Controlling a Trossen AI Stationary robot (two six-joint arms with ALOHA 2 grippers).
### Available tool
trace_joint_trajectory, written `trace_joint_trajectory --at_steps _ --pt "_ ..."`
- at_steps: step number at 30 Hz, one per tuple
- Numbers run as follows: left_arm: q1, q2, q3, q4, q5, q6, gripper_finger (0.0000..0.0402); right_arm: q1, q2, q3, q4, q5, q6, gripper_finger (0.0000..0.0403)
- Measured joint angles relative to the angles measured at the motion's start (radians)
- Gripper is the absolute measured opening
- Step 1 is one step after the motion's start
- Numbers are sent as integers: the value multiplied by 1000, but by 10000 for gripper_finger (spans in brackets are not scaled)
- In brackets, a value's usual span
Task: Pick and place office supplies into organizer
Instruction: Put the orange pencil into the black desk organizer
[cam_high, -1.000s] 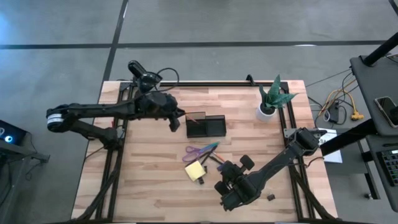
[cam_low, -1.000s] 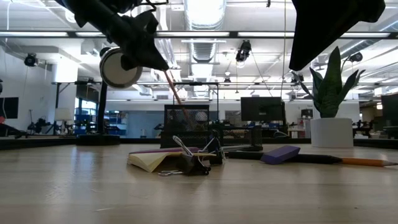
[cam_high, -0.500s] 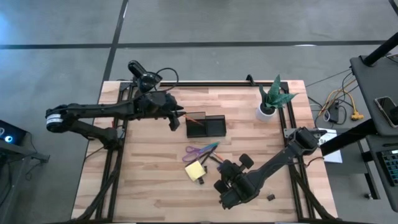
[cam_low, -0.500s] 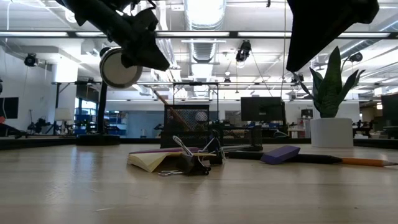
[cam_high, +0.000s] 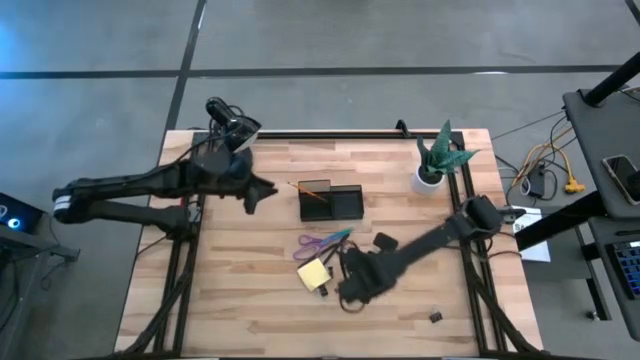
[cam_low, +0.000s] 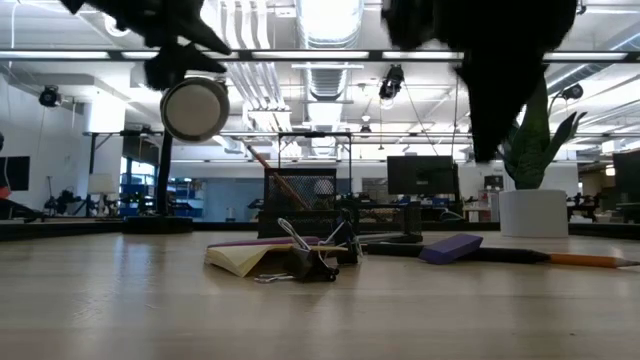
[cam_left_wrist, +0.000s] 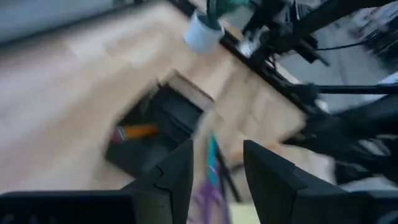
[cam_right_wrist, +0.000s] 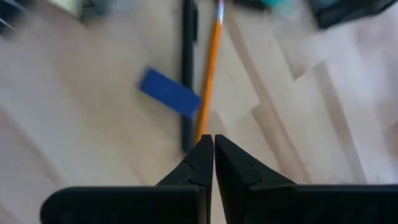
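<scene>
High view: the left gripper (cam_high: 262, 190) hangs over the wooden table (cam_high: 230, 300), just to the left of the organizer (cam_high: 331, 202) and apart from it. Its own wrist view shows its two fingers (cam_left_wrist: 177, 174) spread with nothing between them, so it is released and empty. An orange pencil (cam_high: 308, 192) leans in the left compartment of the organizer, its upper end sticking out past the box's left wall. In the left wrist view the same pencil (cam_left_wrist: 135, 131) is only a smeared orange streak inside the dark box (cam_left_wrist: 165, 121), and which inner divider it rests against cannot be told.

The right gripper (cam_high: 350, 292) is low over the table near the front centre, just right of the yellow sticky-note pad (cam_high: 313, 273). Its arm covers much of the pens lying there. In the right wrist view its fingertips (cam_right_wrist: 204, 149) are pressed together and hold nothing; beyond them lie a second orange pencil (cam_right_wrist: 210, 68), a black pen (cam_right_wrist: 187, 74) and a small purple block (cam_right_wrist: 169, 92), all blurred.

The purple-handled scissors (cam_high: 320, 242) lie between the organizer and the pad. A tiny black clip (cam_high: 436, 317) sits alone near the front right corner. In the low view a binder clip (cam_low: 312, 260) stands in front of the pad (cam_low: 240, 258), and both grippers are cut off at the top edge as dark shapes. The potted plant (cam_high: 437, 160) stands at the back right.
</scene>
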Motion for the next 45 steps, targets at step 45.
trace_joint_trajectory --at_steps 45 --pt "-151 -503 -439 -28 159 -464 122 125 -294 -655 639 -231 153 150"
